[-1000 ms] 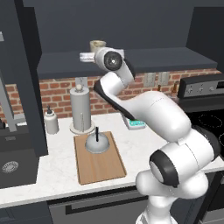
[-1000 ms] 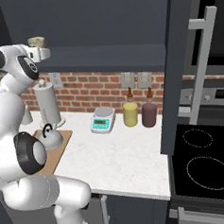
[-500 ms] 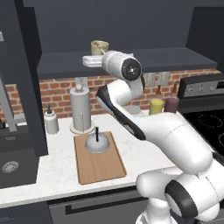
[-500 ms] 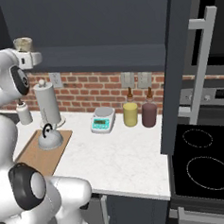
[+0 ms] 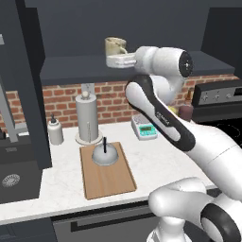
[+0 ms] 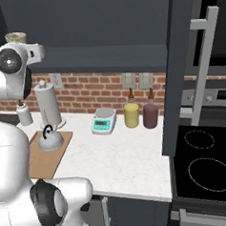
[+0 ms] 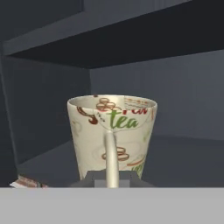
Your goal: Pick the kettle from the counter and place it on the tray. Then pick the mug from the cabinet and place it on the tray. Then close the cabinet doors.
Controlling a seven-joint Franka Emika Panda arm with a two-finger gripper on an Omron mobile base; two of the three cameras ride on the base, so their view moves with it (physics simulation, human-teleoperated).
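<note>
Gripping the mug by its handle, the gripper has its fingers pinched tight, holding the cup upright at the front edge of the cabinet shelf, above the counter. Below, the kettle sits near the tray's back edge, beside a paper-towel roll.

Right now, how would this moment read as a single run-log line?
kettle: on tray | mug: gripped at handle, in cabinet | gripper: shut on mug | cabinet doors: open
</note>
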